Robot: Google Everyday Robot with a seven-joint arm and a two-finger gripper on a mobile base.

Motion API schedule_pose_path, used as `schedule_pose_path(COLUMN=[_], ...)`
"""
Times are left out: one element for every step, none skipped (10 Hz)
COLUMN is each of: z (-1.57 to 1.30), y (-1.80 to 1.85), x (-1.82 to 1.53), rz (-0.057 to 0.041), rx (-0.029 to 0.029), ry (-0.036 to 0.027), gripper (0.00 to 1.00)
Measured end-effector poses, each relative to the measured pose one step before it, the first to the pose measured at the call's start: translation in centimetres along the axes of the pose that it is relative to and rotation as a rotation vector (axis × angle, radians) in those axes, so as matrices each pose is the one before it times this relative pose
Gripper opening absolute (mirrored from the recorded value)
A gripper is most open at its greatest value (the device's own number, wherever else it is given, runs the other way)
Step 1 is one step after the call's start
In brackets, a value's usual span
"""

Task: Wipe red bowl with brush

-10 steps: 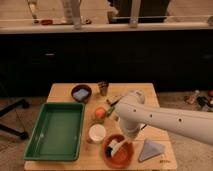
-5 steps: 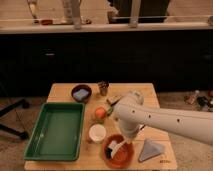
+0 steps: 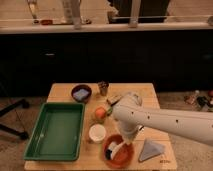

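Observation:
The red bowl point(image 3: 120, 156) sits on the wooden table near its front edge, right of the white cup point(image 3: 97, 133). The brush point(image 3: 117, 148), white with a dark end, lies inside the bowl, its dark end toward the bowl's left rim. My gripper point(image 3: 125, 142) reaches down from the white arm into the bowl, right at the brush's upper end. The arm covers the wrist and part of the bowl's far rim.
A green tray point(image 3: 56, 131) lies at the table's left. A dark maroon bowl point(image 3: 81, 93) with a blue item stands at the back, a metal cup point(image 3: 103, 88) beside it. An orange fruit point(image 3: 100, 113) sits mid-table. A grey folded cloth point(image 3: 150, 149) lies right of the red bowl.

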Motion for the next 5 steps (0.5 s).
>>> schedule_pose_path(z=[0.005, -0.043, -0.027, -0.033, 0.01], y=[0.019, -0.085, 0.052, 0.119, 0.046], x=[0.175, 0.063, 0.127, 0.315, 0.262], rz=[0.00404, 0.00121, 0.00516, 0.00995, 0.00693], rx=[-0.00382, -0.00158, -0.00147, -0.00018, 0.00108], ry=[0.01253, 0.00678, 0.00396, 0.00904, 0.00848], gripper=[0.02, 0.02, 0.02, 0.02, 0.02])
